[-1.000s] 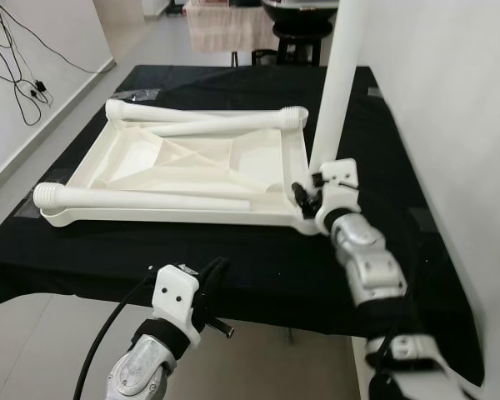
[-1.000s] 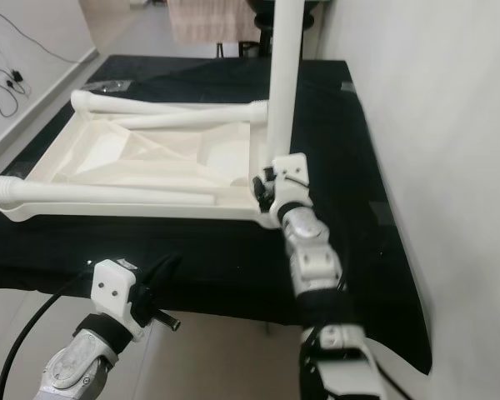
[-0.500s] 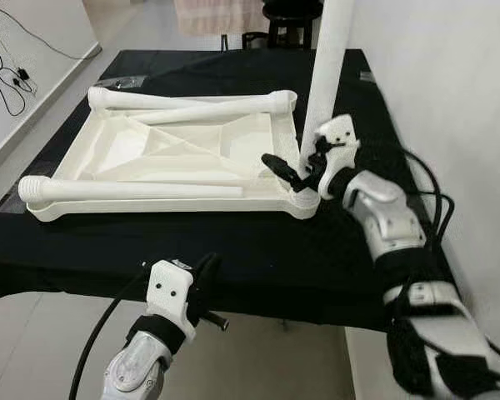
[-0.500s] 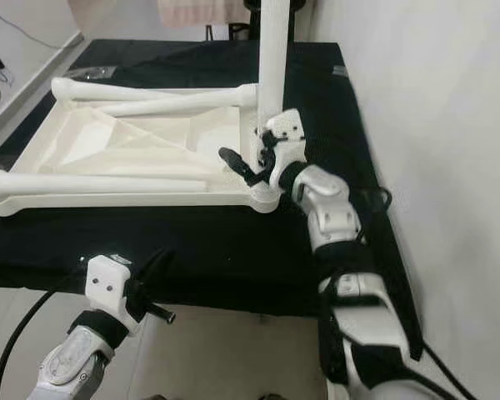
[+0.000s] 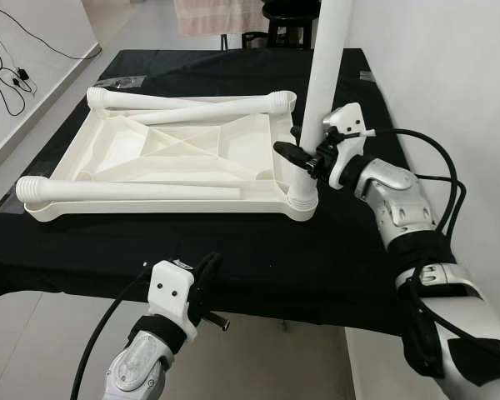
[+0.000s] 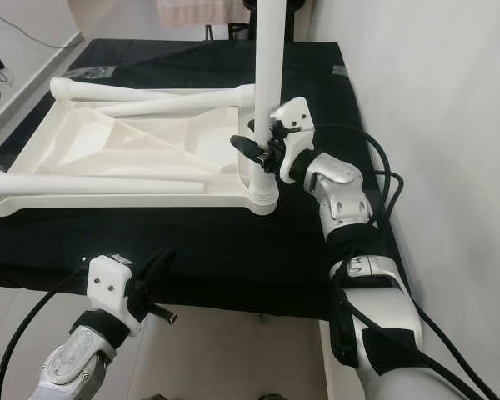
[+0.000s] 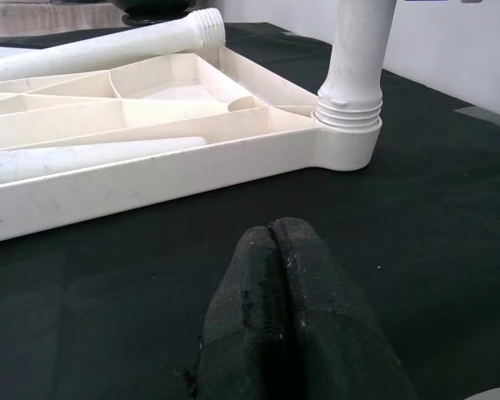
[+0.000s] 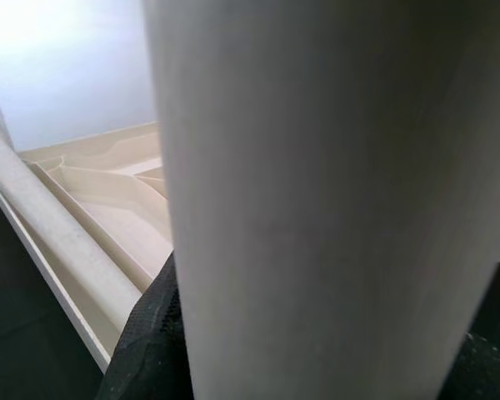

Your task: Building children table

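On black cloth, eyes: top lies upside down, right gripper clamped on upright leg to screw it into the corner | left wrist: left gripper closed, idle | right wrist: leg between fingers.

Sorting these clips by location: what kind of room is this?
Probably a plain indoor work or test room, not a furnished living space: a black-covered table holding an upturned white tabletop against a bare white wall, loose cables opposite, tiled floor.
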You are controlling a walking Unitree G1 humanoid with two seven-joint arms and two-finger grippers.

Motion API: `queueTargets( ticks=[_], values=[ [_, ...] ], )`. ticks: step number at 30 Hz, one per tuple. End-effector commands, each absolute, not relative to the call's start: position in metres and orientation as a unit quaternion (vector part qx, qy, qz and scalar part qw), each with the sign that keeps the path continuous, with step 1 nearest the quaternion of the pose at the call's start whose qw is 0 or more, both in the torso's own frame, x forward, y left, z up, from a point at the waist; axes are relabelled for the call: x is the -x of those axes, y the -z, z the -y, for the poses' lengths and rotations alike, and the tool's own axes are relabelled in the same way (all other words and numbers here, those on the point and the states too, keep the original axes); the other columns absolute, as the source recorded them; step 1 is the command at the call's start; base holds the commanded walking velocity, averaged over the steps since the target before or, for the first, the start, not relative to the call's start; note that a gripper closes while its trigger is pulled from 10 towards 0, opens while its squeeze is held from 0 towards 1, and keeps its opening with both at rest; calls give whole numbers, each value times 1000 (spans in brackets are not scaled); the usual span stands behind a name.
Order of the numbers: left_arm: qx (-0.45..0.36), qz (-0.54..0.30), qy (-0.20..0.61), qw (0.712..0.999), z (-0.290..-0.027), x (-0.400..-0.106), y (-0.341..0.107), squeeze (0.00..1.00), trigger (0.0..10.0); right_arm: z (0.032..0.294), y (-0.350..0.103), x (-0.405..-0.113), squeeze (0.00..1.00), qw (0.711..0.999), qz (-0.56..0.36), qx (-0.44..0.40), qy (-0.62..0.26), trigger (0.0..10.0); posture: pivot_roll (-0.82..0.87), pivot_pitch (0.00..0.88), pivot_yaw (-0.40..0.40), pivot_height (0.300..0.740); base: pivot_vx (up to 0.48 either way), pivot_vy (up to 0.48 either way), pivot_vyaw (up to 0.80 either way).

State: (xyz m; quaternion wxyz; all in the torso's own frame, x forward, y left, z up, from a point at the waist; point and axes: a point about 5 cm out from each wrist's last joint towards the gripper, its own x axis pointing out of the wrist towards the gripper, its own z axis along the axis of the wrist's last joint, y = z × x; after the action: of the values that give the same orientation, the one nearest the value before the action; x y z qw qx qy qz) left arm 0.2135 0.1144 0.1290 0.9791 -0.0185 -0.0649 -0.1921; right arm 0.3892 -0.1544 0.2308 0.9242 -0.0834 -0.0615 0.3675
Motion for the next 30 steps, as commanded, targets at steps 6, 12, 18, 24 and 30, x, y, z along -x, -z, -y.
queueTargets(
  ticks=[6,12,18,24,30],
  values=[
    [22,61,206,976,-115,-211,-129,0,10000,150,-147,-355,0,984,-62,46,-161,0,111,154,21,740,0,0,0],
    [20,60,209,976,-118,-212,-129,0,10000,121,-125,-312,0,994,-77,48,-65,0,106,151,40,740,0,0,0],
    [18,61,208,976,-117,-213,-128,0,10000,118,-147,-338,0,992,-58,65,-89,10000,117,145,27,740,0,0,0],
    [18,62,206,976,-117,-214,-127,0,10000,119,-174,-350,1000,990,-3,45,-137,10000,122,132,20,740,0,0,0],
    [20,61,209,976,-115,-215,-126,0,10000,111,-195,-350,0,963,25,40,-264,10000,120,118,15,740,0,0,0]
  ],
)
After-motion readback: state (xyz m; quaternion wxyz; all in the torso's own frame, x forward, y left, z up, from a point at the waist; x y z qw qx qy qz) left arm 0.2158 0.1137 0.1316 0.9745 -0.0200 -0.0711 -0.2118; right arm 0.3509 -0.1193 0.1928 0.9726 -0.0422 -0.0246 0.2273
